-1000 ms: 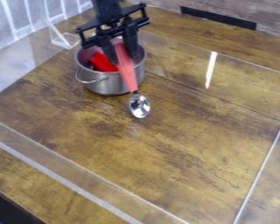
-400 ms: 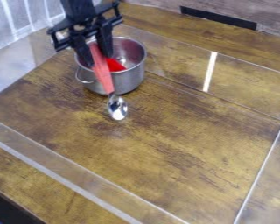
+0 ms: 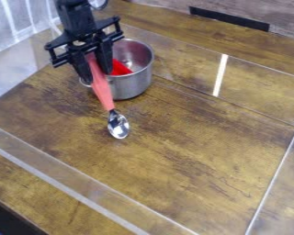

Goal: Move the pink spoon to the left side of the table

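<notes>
across the dark brown wood-grain surface [image 3: 193, 151], near its upper-left corner, the black pincer [image 3: 96, 62], pinching the slim pink-handled metal spoon [image 3: 102, 92], has shifted leftward past the pot's front, which serves the task.

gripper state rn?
Gripper: closed on the pink spoon's handle, bowl end hanging out below the fingers.

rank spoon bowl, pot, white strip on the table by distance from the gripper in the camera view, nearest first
1. Pot, right beside the gripper
2. Spoon bowl, below it
3. White strip, far right
</notes>
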Controlling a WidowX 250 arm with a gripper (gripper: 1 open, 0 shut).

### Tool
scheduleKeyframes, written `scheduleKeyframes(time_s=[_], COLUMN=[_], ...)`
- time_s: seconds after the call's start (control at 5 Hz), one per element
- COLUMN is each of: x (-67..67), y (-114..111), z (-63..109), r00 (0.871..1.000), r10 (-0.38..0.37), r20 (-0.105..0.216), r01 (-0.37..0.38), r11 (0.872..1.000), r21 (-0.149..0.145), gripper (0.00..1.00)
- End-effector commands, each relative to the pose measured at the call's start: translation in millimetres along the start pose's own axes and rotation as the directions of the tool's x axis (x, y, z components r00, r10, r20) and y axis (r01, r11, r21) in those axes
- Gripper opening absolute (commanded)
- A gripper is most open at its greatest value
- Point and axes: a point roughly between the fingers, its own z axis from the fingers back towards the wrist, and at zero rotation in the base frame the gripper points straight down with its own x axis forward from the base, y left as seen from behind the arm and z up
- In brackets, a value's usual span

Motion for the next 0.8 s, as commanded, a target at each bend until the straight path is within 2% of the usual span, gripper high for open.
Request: scheduleKeyframes(time_s=[0.0,0.2,0.4,0.6], x=[1.4,7.3,3.8,1.2], y=[0,6,8,10], z=[23.9,18.6,14.6,10.6], r00=[0.998,0.998,0.994,0.982], r10=[-0.009,0.001,0.087,0.169], r20=[0.059,0.058,0.072,0.087], r01=[0.012,0.001,-0.087,-0.170], r11=[0.999,1.000,0.996,0.985], r21=[-0.048,-0.028,-0.010,0.005], gripper=[0.00,0.00,0.00,0.00])
